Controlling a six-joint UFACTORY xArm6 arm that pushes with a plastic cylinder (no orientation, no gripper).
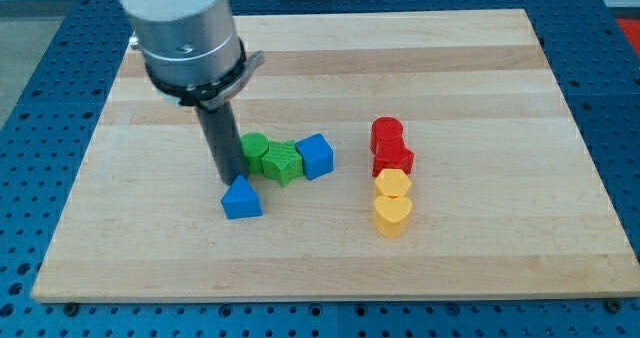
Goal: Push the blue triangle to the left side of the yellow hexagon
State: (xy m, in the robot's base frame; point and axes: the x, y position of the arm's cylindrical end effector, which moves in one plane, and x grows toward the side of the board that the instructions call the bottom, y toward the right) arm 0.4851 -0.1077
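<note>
Tip [229, 181] touching blue triangle [241, 199] at its 11 o'clock; no gripper, just a bare rod. Risks skewing past toward 5 o'clock, missing yellow hexagon [392, 185] or jostling green blocks [272, 158].

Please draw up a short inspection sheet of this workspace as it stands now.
Surface: wooden board, flat, on a blue perforated table.
Job's things: blue triangle to the view's left of the yellow hexagon, well apart from it.
Clutter: green blocks and blue cube clustered; red blocks above the hexagon; yellow heart below it.
Grippers: my tip at the triangle's upper edge.
Cables: nothing seen.
Surroundings: a grey area beyond the table at the top left, something red at the top right edge.
</note>
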